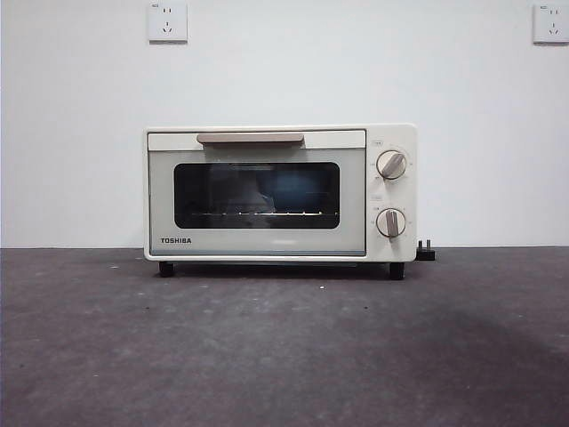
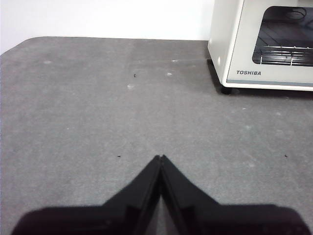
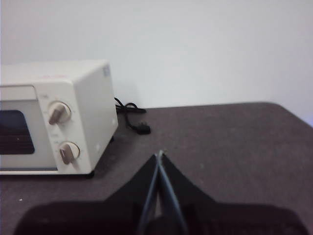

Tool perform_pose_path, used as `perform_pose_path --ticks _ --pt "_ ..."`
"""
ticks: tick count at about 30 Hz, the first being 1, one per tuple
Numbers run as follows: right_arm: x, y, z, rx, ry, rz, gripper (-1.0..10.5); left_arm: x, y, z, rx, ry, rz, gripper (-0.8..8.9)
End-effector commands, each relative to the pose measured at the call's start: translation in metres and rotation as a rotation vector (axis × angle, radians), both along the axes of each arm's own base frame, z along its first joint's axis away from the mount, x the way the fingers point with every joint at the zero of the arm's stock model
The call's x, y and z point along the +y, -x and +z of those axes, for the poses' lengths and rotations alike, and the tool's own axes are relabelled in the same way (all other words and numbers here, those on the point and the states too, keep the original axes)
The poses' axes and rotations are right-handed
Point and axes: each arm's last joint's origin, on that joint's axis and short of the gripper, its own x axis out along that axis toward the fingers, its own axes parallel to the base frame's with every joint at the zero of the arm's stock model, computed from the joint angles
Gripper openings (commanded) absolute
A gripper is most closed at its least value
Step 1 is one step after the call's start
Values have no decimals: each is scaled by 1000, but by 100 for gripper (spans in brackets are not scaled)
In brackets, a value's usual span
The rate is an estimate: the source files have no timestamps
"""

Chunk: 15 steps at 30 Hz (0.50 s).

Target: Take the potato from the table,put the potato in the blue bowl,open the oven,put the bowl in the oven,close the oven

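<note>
Toshiba oven sits door-closed on the worktop, something bluish faint behind its glass. Neither potato nor bowl plainly visible. My left pincer and right pincer hover, tips together, flanking the oven. Looks finished; next, just idle.

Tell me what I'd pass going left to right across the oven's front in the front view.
TOSHIBA logo → beige bar handle → dark glass window → the two knobs stacked in one column → black plug beside the oven, on the table.
</note>
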Motion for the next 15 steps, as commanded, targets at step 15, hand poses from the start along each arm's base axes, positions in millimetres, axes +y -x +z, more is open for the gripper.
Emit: perform_pose_path --ticks 15 --pt "0 3 -53 130 34 -21 0 0 0 -3 4 7 2 -4"
